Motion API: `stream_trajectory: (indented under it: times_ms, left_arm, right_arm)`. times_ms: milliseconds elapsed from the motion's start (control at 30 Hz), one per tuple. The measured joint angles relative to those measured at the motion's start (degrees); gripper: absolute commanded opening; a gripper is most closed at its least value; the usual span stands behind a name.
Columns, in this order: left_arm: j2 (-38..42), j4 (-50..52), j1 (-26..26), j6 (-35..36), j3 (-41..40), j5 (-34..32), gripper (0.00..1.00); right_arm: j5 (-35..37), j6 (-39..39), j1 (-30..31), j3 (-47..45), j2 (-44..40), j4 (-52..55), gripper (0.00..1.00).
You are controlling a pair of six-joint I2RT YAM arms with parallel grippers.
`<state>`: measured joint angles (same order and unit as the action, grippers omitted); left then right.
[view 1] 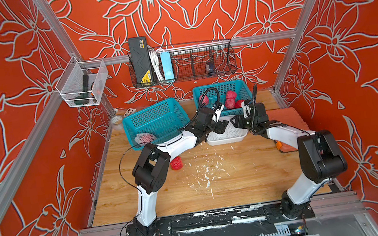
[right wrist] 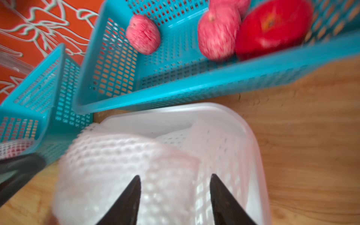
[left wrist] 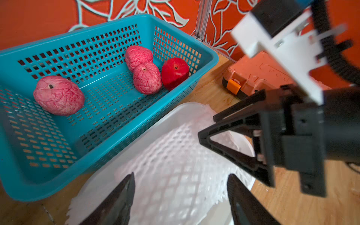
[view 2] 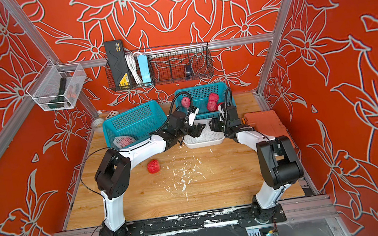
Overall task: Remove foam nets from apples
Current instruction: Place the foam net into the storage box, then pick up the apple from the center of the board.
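Note:
Both grippers hang over the white tray (view 1: 227,140) that holds loose foam nets (left wrist: 175,155). My left gripper (left wrist: 180,175) is open, and a blurred net lies under and between its fingers. My right gripper (right wrist: 175,175) faces it, open above the same nets (right wrist: 120,155). Several apples lie in the back teal basket (left wrist: 109,23): pinkish ones (left wrist: 58,95) and a bare red one (left wrist: 175,73). One netted apple (view 1: 144,138) sits in the left teal basket (view 1: 155,118). A red apple (view 1: 176,163) lies on the table.
An orange tool case (view 1: 286,120) lies right of the tray, beside my right arm. White foam crumbs (view 1: 205,171) litter the table's middle. A tape roll (view 1: 117,121) sits at the back left corner. A wire shelf (view 1: 183,66) hangs on the back wall.

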<state>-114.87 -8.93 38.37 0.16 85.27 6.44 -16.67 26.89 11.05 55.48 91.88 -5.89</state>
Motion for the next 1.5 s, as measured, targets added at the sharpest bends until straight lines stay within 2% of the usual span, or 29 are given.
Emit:
stream_trajectory:
  times_ms: [267, 367, 467, 567, 633, 733, 867, 967, 1167, 1500]
  left_arm:
    - [7.26, -0.74, 0.0, -0.26, -6.19, -0.83, 0.77]
    - [13.55, -1.7, -0.02, -1.49, -10.75, -1.36, 0.8]
    - [23.28, -3.93, -0.02, -3.58, -18.95, -2.08, 0.85]
    - [34.99, -5.4, -0.79, -6.99, -29.11, -2.84, 0.88]
    - [42.69, -5.01, -2.89, -9.51, -35.89, -2.84, 0.97]
    - [52.5, 0.31, -9.77, -13.4, -43.54, -3.32, 0.98]
    - [62.69, 8.98, -22.97, -16.35, -50.93, -3.41, 0.98]
    - [66.82, 12.11, -28.0, -18.45, -55.08, -2.49, 0.98]
    - [69.26, 12.55, -29.18, -21.44, -63.06, -2.21, 0.98]
    - [73.31, 8.22, -29.38, -24.72, -71.19, -2.58, 0.98]
  right_arm:
    - [2.58, -1.33, 0.0, 1.14, -7.69, 4.31, 0.73]
    - [2.56, -1.66, 0.09, 1.16, -9.73, 6.21, 0.73]
    - [0.2, -2.82, 1.53, 0.83, -13.25, 6.67, 0.74]
    - [-2.56, -6.12, 8.07, -1.6, -18.8, 3.91, 0.78]
    - [-4.98, -9.31, 15.04, -4.5, -21.9, 0.63, 0.81]
    - [-8.59, -13.42, 25.24, -9.49, -22.71, -4.83, 0.83]
    - [-9.84, -17.97, 34.29, -12.35, -15.45, -7.48, 0.85]
    - [-9.16, -21.68, 39.65, -10.51, -7.39, -7.19, 0.86]
    - [-7.58, -25.66, 46.47, -2.8, 6.51, -9.09, 0.88]
    - [-1.31, -25.75, 46.38, 6.71, 18.95, -13.86, 0.94]
